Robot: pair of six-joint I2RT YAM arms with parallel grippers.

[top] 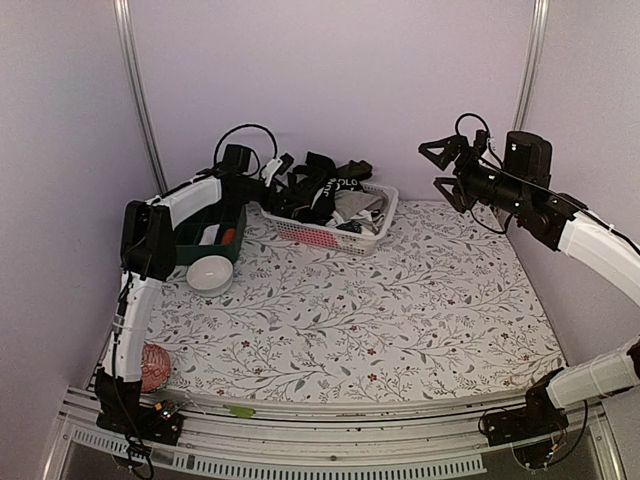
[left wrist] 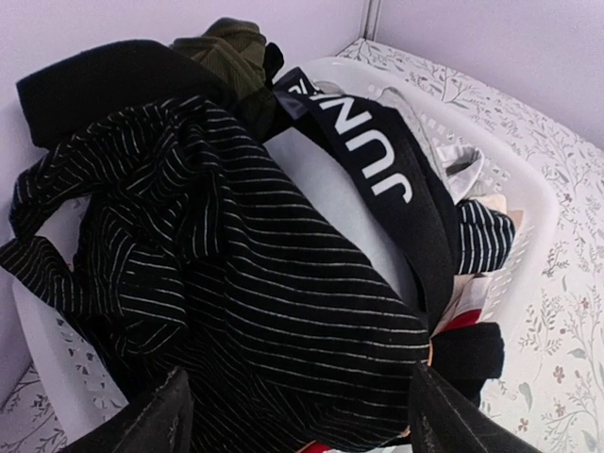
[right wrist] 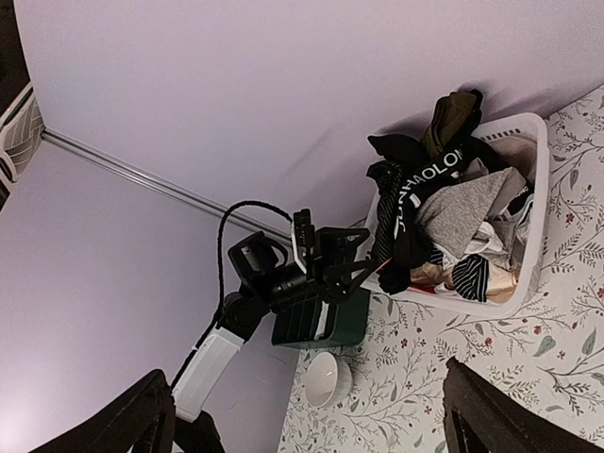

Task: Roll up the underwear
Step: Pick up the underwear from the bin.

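The underwear [top: 330, 198] is a heap of black, white and grey garments in a white lattice basket [top: 330, 238] at the back of the table. My left gripper [top: 285, 185] hangs at the basket's left end, open. In the left wrist view its fingers [left wrist: 142, 425] straddle a black pin-striped garment [left wrist: 245, 283] on top of the heap without closing on it. Beside that lies a black waistband with white lettering [left wrist: 377, 160]. My right gripper [top: 448, 170] is raised at the back right, open and empty. From there the right wrist view takes in the heap [right wrist: 453, 208] and the left gripper [right wrist: 372, 249].
A dark green box [top: 215, 235] and a white bowl [top: 210, 272] stand left of the basket, under the left arm. A reddish ball [top: 155, 365] lies at the front left corner. A floral cloth [top: 400, 310] covers the table, with walls close on three sides.
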